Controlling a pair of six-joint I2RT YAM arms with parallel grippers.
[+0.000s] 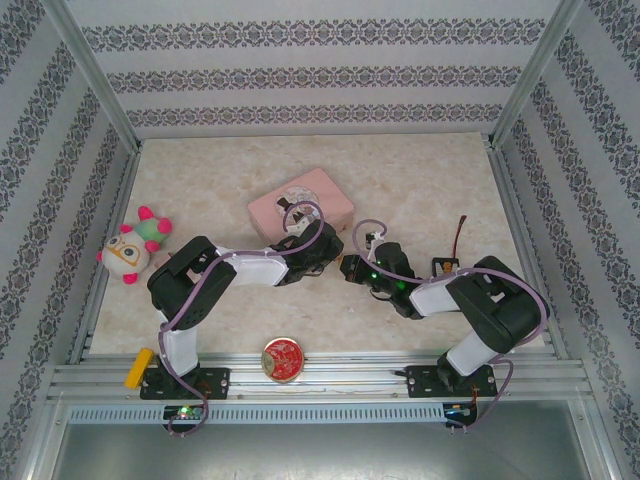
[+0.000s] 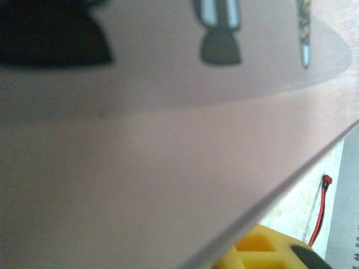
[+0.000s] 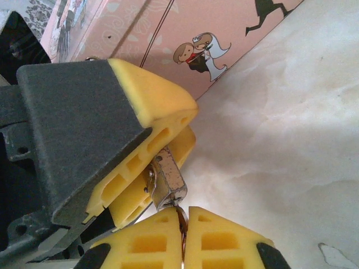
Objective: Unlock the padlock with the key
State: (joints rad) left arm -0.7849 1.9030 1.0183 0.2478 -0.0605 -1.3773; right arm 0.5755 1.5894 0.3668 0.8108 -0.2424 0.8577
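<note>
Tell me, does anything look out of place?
A thin red-and-black wire lies on the table right of the pink tin box, its red plug end attached to nothing. A plush toy lies at the table's left edge.

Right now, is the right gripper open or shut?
Shut: the right gripper pinches a thin key just below the padlock.

I count two robot arms, one pink tin box, one plush toy, one round red tin, one padlock, one key and one red cable.

black-and-white arms, purple cables, yellow fingers — green lights
</note>
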